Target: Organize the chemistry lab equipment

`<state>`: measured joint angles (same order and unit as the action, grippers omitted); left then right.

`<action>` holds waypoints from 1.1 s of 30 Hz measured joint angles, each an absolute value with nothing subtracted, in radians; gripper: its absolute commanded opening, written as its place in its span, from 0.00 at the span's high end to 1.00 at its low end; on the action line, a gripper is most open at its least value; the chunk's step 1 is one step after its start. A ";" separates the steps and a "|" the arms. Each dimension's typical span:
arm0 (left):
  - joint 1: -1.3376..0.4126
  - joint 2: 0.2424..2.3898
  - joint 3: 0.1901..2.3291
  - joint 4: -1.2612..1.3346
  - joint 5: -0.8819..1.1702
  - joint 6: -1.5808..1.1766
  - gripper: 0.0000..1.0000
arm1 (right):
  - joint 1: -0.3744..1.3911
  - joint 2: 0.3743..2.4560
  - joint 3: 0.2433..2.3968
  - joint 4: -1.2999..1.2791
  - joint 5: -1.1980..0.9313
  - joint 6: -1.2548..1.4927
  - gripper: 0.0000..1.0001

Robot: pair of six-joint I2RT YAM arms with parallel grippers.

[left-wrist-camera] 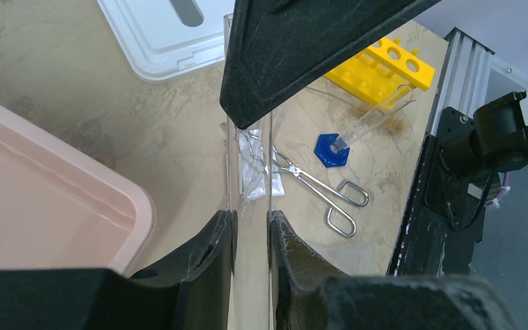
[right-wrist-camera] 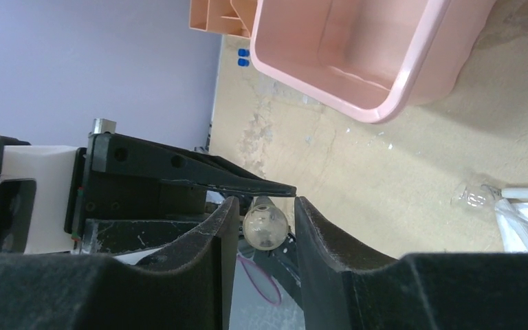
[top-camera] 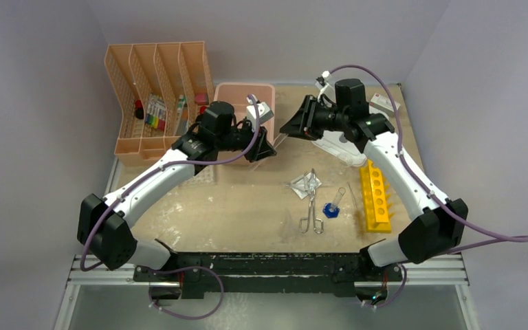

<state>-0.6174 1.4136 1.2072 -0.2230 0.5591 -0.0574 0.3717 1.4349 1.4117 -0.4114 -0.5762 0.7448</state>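
Nearest my left wrist camera, my left gripper [left-wrist-camera: 251, 217] is clamped on a clear tube [left-wrist-camera: 250, 289] that runs straight out toward my other hand. At its far, rounded end, my right gripper [right-wrist-camera: 266, 203] stands open around it. There is a sliver of air on each side and neither finger touches the glass.

Far left stands the peach file organizer [top-camera: 152, 82], with a few coloured items in its slots. Beside it is the pink bin [top-camera: 244, 86], and what I can see of its inside shows nothing. The tube hangs between my two wrists, just right of the bin's rim.

Farther right, the small clear bag [top-camera: 306, 183], metal forceps [top-camera: 311, 213], blue-based clear cylinder and yellow rack [top-camera: 375, 196] all lie loose on the table [top-camera: 247, 213]. The white lid [top-camera: 337, 148] sits under my right forearm. I judge the task barely begun: one tube is in hand and mid-handover, and the rest is unsorted.

My wrists are nose to nose, so there is little slack between them. The bin's rim is close beside my left fingers. Bare tabletop lies below the tube, toward my bases.
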 measured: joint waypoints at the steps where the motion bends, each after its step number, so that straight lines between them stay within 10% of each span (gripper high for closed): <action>1: -0.617 1.414 1.208 -0.228 0.560 -0.056 1.00 | 0.372 1.438 1.410 -0.411 -0.579 0.745 0.63; 10: -0.617 1.429 1.211 -0.256 0.577 -0.047 1.00 | 0.370 1.460 1.383 -0.395 -0.622 0.762 0.79; 17: -0.617 1.429 1.223 -0.271 0.559 -0.041 0.42 | 0.363 1.456 1.382 -0.388 -0.619 0.765 0.82; 20: -0.618 1.429 1.223 -0.269 0.525 -0.065 0.32 | 0.349 1.443 1.383 -0.405 -0.593 0.746 0.82; 33: -0.617 1.303 1.225 -0.253 0.423 -0.112 0.27 | 0.193 1.399 1.692 -0.804 -0.040 0.458 0.81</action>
<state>-0.6174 1.3029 1.2251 -0.2535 0.4229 -0.1120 0.1928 1.3991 1.6920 -0.8036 -0.0402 0.4576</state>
